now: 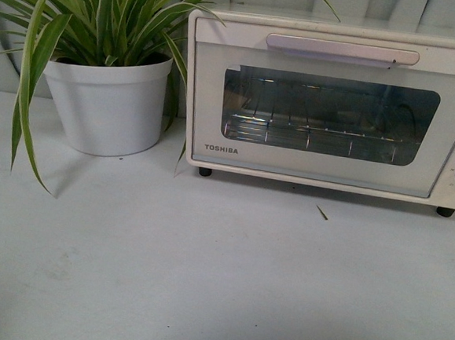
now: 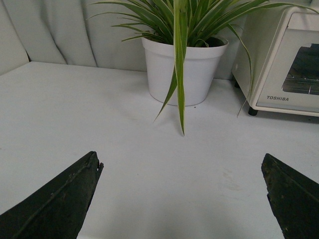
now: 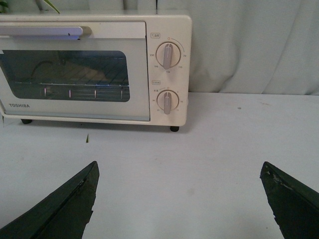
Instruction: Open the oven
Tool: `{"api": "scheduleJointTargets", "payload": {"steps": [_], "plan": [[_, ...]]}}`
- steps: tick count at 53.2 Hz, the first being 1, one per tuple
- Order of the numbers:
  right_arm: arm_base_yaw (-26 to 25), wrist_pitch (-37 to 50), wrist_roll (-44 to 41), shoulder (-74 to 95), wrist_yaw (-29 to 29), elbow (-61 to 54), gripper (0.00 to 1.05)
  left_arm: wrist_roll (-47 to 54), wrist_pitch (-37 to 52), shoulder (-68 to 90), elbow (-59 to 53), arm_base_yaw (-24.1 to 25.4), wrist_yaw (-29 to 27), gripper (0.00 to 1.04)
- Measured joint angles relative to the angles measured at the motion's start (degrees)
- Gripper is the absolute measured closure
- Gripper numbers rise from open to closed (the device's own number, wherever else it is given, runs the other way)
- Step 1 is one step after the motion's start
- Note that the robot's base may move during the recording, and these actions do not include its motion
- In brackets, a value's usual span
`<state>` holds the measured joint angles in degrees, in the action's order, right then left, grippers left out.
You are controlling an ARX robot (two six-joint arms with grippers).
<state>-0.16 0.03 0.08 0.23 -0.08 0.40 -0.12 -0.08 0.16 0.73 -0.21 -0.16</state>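
Observation:
The cream-white TOSHIBA oven (image 1: 330, 170) stands at the back right of the table, door shut. Its silver bar handle (image 1: 342, 50) runs along the top of the door, and a wire rack (image 1: 309, 133) shows through the glass. In the right wrist view the oven (image 3: 139, 107) faces me with the handle (image 3: 42, 32) and two knobs (image 3: 168, 55). In the left wrist view only its left corner (image 2: 279, 59) shows. My left gripper (image 2: 182, 167) is open and empty over bare table, well short of the oven. My right gripper (image 3: 179, 172) is open and empty in front of the knobs. Neither arm shows in the front view.
A white pot (image 1: 107, 101) with a long-leaved green plant (image 1: 98, 10) stands left of the oven, its leaves hanging over the table; it also shows in the left wrist view (image 2: 184, 69). A small dark sliver (image 1: 322, 213) lies before the oven. The white table (image 1: 203, 278) stretches forward. Grey curtain (image 3: 249, 45) behind.

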Motion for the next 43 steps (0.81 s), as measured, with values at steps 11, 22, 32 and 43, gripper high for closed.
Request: {"api": "scheduleJointTargets", "payload": {"steps": [11, 22, 32, 43], "plan": [[0.0, 0.0, -0.02, 0.0, 0.0, 0.0, 0.09, 0.02, 0.0, 0.0, 0.0, 0.0, 0.0, 0.06], [0.0, 0.0, 0.0, 0.0, 0.0, 0.0, 0.09, 0.02, 0.0, 0.0, 0.0, 0.0, 0.0, 0.06], [0.0, 0.0, -0.02, 0.0, 0.02, 0.0, 0.09, 0.02, 0.0, 0.0, 0.0, 0.0, 0.0, 0.06], [0.0, 0.0, -0.02, 0.0, 0.02, 0.0, 0.09, -5.7, -5.49, 3.5, 1.75, -2.45, -6.6, 0.06]]}}
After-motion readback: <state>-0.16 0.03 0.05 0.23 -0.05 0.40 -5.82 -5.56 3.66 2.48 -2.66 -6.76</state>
